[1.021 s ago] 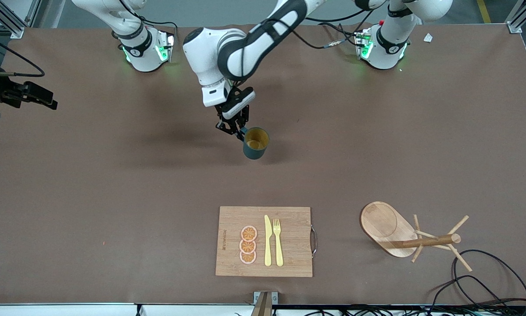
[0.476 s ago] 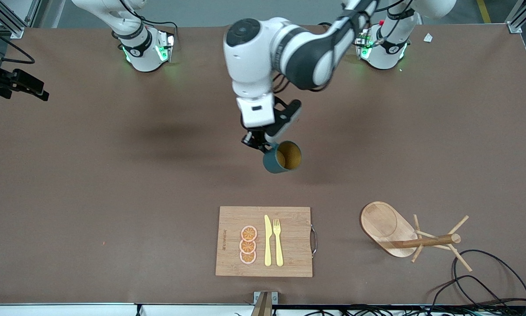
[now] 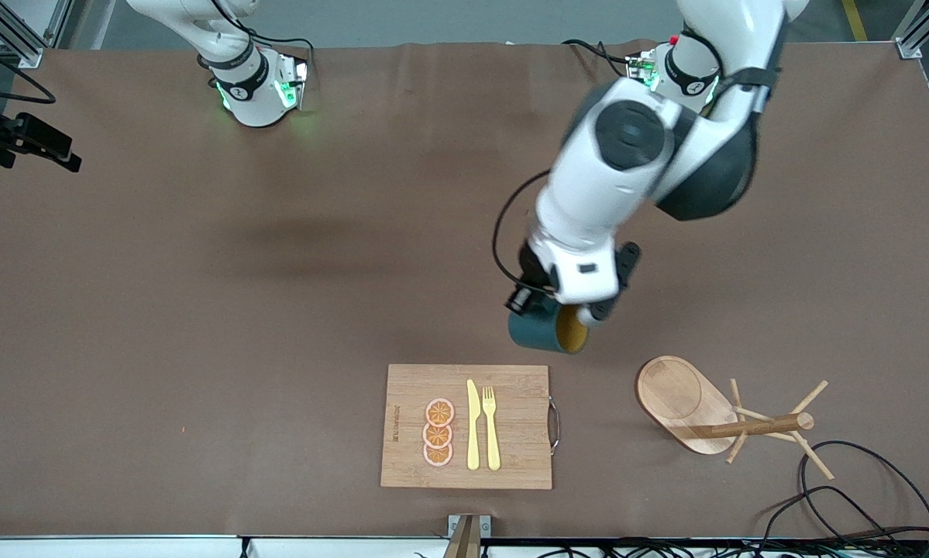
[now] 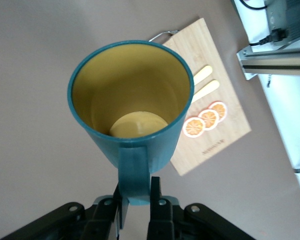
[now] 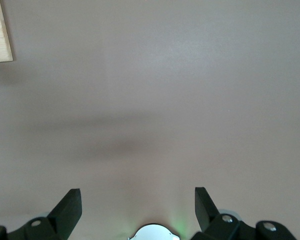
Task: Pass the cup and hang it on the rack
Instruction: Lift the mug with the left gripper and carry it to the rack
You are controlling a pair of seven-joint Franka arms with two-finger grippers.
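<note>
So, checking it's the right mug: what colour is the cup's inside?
Yellow-orange inside the dark teal cup; clearest in the left wrist view.

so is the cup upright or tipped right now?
Tipped. The cup hangs on its side from the left claw, shut on its handle, over bare table, its yellow inside facing sideways toward the rack. It looks empty.

A matt brown sheet is seen covering the table (image 3: 201, 325). The cup (image 3: 545, 332) shows a smooth, slightly glossy teal outside and a matt yellow inside. The rack (image 3: 712, 411) and the cutting board (image 3: 510, 418) are of pale, grained wood, the board fitted with a thin metal handle (image 3: 555, 425). The arm casings look like glossy white plastic.
</note>
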